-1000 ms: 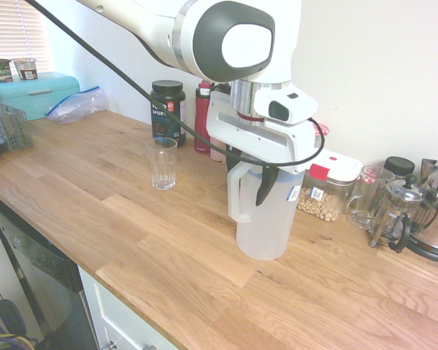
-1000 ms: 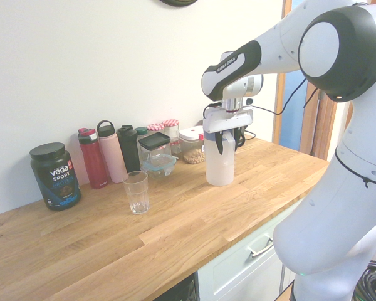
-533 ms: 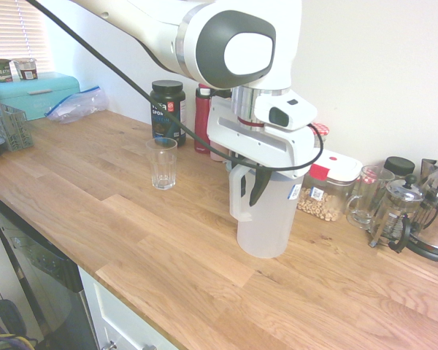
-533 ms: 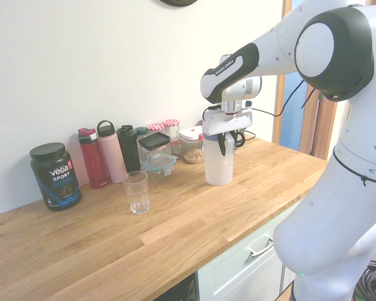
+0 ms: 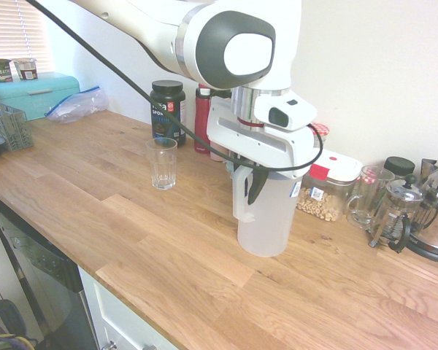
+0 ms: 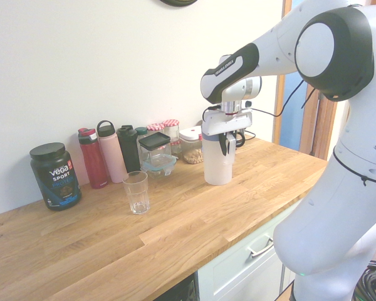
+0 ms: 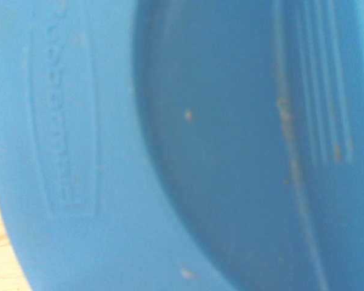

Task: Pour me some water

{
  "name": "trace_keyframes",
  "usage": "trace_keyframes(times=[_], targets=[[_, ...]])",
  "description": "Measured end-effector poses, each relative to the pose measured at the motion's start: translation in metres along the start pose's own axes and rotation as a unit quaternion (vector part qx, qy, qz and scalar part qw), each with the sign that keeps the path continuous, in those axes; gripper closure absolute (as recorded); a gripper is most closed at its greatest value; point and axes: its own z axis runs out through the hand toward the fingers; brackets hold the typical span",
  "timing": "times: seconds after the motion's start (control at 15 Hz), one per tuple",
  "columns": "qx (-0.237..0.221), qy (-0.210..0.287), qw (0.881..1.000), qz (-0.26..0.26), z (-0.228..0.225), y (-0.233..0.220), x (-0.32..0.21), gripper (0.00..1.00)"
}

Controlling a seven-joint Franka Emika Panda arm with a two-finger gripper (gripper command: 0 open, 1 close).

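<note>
A translucent white water pitcher (image 5: 266, 226) (image 6: 217, 170) stands upright on the wooden counter (image 5: 131, 240), its handle (image 5: 240, 198) facing the room. My gripper (image 5: 252, 184) (image 6: 224, 145) comes down from above and is shut on the top of that handle. The wrist view is filled by the pitcher's blue lid (image 7: 200, 145), seen from very close. An empty clear drinking glass (image 5: 161, 163) (image 6: 136, 192) stands upright on the counter, well apart from the pitcher, toward the row of bottles.
Against the wall stand a black protein tub (image 5: 168, 111), a red bottle (image 5: 202, 120) and more bottles (image 6: 109, 155), food jars (image 5: 328, 186), a glass mug (image 5: 365, 197) and a French press (image 5: 396, 213). A teal bread box (image 5: 36, 91) and dish rack (image 5: 6, 124) sit at one end.
The dark fingers have closed together onto the pitcher's handle. The pitcher has shifted slightly on the counter. The glass has not moved.
</note>
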Motion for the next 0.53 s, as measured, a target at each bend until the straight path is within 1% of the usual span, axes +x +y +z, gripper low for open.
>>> trace_keyframes(times=[0.13, 0.4, 0.53], targets=[[0.004, 0.005, 1.0, 0.0, -0.007, 0.0, 0.001, 1.0], [0.019, 0.021, 1.0, -0.004, -0.041, 0.005, -0.002, 1.0], [0.023, 0.024, 0.999, -0.021, -0.058, 0.006, -0.009, 1.0]])
